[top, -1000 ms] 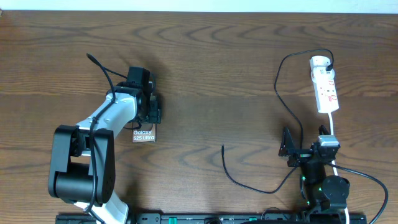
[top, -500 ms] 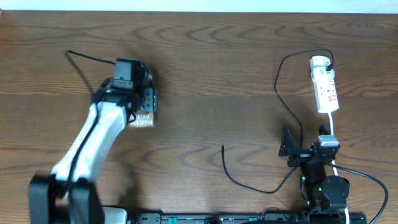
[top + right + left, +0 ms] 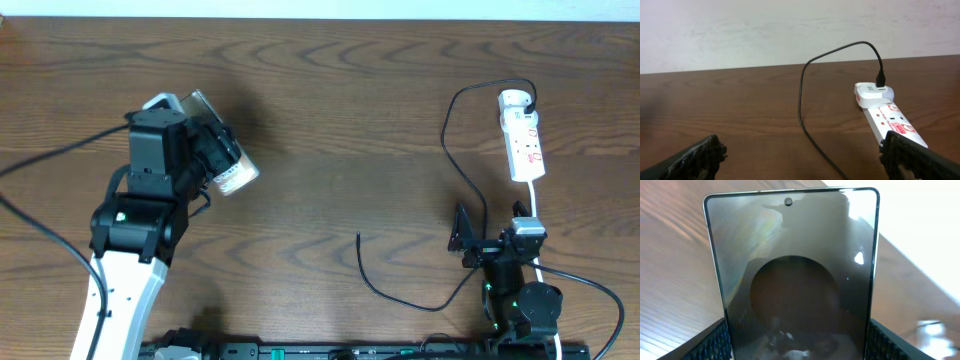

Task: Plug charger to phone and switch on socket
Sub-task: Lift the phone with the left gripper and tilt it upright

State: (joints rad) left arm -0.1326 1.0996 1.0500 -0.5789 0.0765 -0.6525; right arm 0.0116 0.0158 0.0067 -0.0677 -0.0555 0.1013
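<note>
1. phone [image 3: 795,255]: clamped between jaws of left gripper [image 3: 796,345], held up off table [image 3: 330,90] at its left side, glass face twd wrist cam.
2. right gripper [image 3: 801,147]: jaws wide apart, nothing in them, near table front.
3. socket [image 3: 522,140]: flat on table, far right.
4. charger [image 3: 800,105]: plugged at socket's rounded end; free tip [image 3: 358,237] lies mid-table, well apart from phone.

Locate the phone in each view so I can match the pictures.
Overhead: phone in the upper left, tilted.
Left wrist: phone fills the middle, upright, with its screen toward the camera.
Right wrist: not in it.
Shared landmark: the brown wood table, seen in all three views.
</note>
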